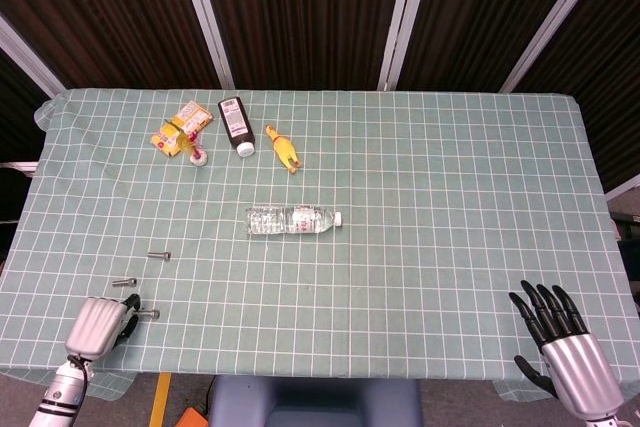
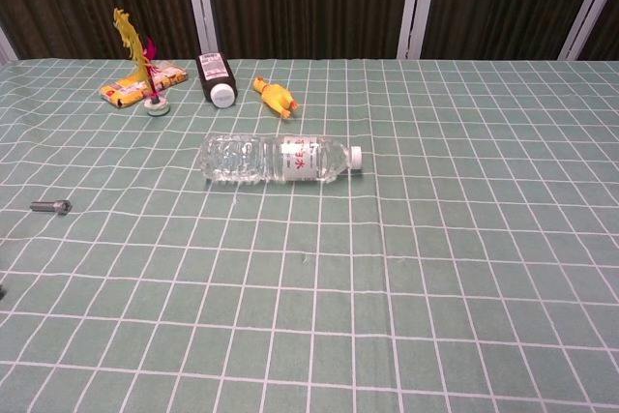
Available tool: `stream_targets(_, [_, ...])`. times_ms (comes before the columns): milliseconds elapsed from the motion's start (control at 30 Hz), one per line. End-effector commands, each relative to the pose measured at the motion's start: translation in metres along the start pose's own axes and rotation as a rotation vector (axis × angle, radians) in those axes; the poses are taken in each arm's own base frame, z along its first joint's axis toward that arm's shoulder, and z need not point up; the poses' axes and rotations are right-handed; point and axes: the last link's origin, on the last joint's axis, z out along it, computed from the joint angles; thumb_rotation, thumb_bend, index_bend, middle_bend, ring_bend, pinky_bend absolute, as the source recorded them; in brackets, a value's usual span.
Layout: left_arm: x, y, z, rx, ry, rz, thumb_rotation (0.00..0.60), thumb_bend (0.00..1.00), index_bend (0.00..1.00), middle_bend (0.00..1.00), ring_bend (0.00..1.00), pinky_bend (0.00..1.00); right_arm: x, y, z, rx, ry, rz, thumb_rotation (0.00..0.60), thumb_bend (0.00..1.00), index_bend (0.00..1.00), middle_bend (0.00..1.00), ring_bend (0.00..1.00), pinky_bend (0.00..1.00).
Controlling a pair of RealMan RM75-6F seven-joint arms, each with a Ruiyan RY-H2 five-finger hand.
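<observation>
Left hand (image 1: pixel 98 323) at the desk's (image 1: pixel 450 197) near-left corner, fingers curled around a bolt (image 1: pixel 146 314); firm hold unclear. Confirm the pinch before lifting, keep it low. Second bolt (image 1: pixel 124 282) just beside it. Right hand (image 1: pixel 560 342) empty, fingers spread, near-right corner.

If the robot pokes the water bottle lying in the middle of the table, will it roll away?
Probably, if poked from the side. The water bottle lies on its side on the checked cloth, and its round body looks free to roll. It looks clear and nearly empty, so likely light and a bit squashy. Its white cap is on, so spills seem unlikely.
</observation>
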Motion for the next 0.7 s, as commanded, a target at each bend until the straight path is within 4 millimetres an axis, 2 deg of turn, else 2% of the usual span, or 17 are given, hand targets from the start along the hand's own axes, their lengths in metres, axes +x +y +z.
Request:
stream_targets(33, [0.017,0.011,-0.002,0.007,0.039,0.138,0.600,0.42,0.53,1.00,1.00,1.00,0.000,0.000,0.000,0.000,0.000,-0.001,0.600,0.28,0.00,0.00,0.00,0.00])
stream_targets(233, [0.030,0.025,-0.003,0.000,0.067,0.283,0.600,0.42,0.53,1.00,1.00,1.00,0.000,0.000,0.000,0.001,-0.006,-0.003,0.600,0.28,0.00,0.00,0.00,0.00])
stream_targets(700, [0.035,0.052,0.005,-0.059,0.025,0.547,0.600,0.42,0.49,1.00,1.00,1.00,0.000,0.000,0.000,-0.001,-0.010,-0.004,0.600,0.28,0.00,0.00,0.00,0.00])
